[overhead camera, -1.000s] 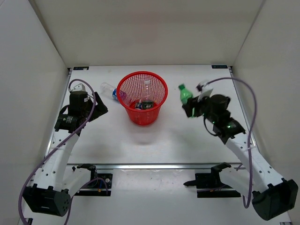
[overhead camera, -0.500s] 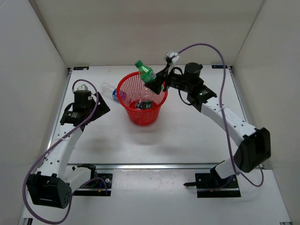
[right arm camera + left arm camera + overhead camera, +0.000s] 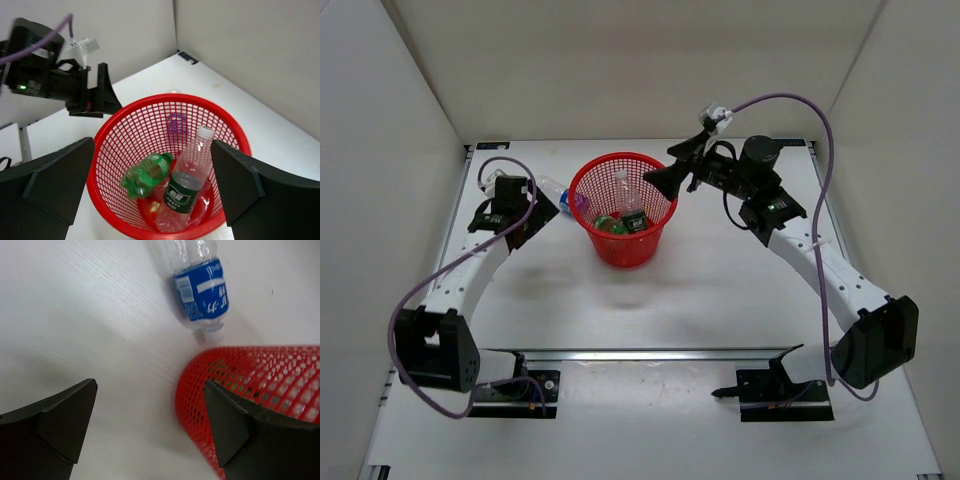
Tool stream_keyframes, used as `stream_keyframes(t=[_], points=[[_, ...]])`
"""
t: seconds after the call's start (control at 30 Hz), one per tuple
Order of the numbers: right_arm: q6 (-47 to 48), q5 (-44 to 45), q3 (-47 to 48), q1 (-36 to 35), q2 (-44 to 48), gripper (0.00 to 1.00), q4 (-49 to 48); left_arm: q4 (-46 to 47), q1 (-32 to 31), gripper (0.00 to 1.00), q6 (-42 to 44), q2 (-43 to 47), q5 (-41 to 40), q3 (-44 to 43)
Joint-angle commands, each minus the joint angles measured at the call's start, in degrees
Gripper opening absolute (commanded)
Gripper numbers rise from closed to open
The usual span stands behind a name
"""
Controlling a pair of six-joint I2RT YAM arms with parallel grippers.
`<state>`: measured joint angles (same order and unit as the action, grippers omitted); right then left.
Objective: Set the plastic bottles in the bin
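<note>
The red mesh bin point(image 3: 590, 185) point(image 3: 150, 112) point(image 3: 260, 375) stands mid-table. Inside it lie a green bottle point(image 3: 147, 175) point(image 3: 610, 224) and a clear bottle with a green label and white cap point(image 3: 187, 182) point(image 3: 628, 200). Clear plastic of another bottle point(image 3: 200, 203) shows beneath them. My right gripper point(image 3: 667, 170) point(image 3: 152, 147) hangs open over the bin's right rim with nothing in it. A clear bottle with a blue label point(image 3: 200, 287) point(image 3: 560, 195) lies on the table against the bin's left side. My left gripper point(image 3: 533, 215) point(image 3: 150, 387) is open and low, just short of that bottle.
White walls enclose the table point(image 3: 720, 290) on three sides. The left arm point(image 3: 55, 80) shows beyond the bin in the right wrist view. A metal rail point(image 3: 650, 353) runs along the near edge.
My right arm swung from the table's right side to above the bin and opened; the green bottle dropped into the bin. My left arm reached farther toward the blue-label bottle.
</note>
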<state>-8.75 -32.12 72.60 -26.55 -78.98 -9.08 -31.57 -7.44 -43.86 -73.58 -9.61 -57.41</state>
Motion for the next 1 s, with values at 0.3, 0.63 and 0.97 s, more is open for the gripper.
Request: stream_keyframes(t=[0.3,0.63,0.97], points=[[0.8,9.3,-11.0,11.2,13.1,0.97,-1.2,5.9,-1.4,0.99,-14.2,-30.9,-8.2,-26.2],[-4.3,10.8,-19.7,29.3,22.5,0.97,0.6,0.6,0.0,0.98,-16.1,-41.6,-8.6,-34.8],[-3.0,14.9,-21.7,31.0,24.0,0.95,2.4,-2.2,0.1,0.92,-15.6,-51.0,-4.5,-40.8]])
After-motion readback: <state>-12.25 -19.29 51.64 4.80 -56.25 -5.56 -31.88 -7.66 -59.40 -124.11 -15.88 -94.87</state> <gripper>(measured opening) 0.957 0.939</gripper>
